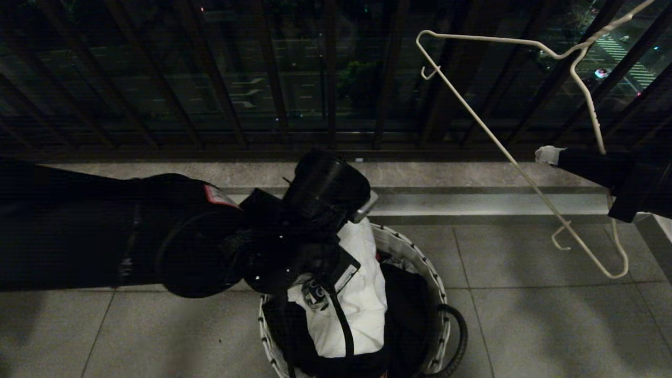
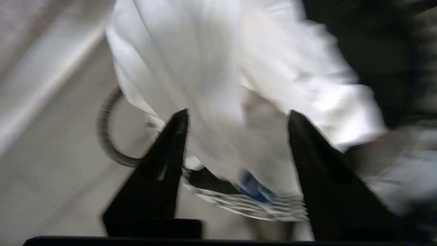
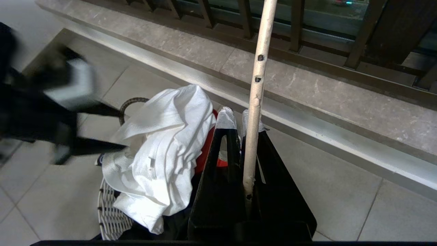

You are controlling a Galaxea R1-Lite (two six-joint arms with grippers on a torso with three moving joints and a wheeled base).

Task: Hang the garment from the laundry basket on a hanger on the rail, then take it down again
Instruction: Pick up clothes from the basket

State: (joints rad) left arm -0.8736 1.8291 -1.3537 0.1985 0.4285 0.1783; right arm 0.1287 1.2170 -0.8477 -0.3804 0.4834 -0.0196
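L tool (image 2: 235,116): over the laundry basket (image 1: 420,257), pointed down at the garment (image 1: 362,294). In the L wrist view both black fingers (image 2: 170,150) stand wide apart, white cloth showing in the gap; nothing pinched between them. View is smeared, so contact w/ the cloth can't be confirmed. In the head view the L arm comes in from the left and covers much of the basket's far-left side.

Garment: white tee, heaped in the basket, bunched and standing up above the rim, part reaching over the far rim. Bit of blue print visible low in the L wrist view. Red cloth (image 3: 205,153) shows beside it, deeper in the basket, in the R wrist view. Dark contents fill the rest of the basket.

Basket: round, woven, white w/ dark flecks, on the tiled floor (image 1: 551,325), just short of the stone kerb (image 1: 462,176) under the balcony railing (image 1: 325,79). One black loop handle at its right side.

R tool (image 3: 239,119): off to the right, well apart from the basket, raised. Fingers closed narrow on the hanger (image 1: 493,136), white-padded tips on either side of the wire. Hanger is thin white wire, held tilted, one end low near the floor side, neck running up out of the head view at top right. Small notch hooks visible on its arms.
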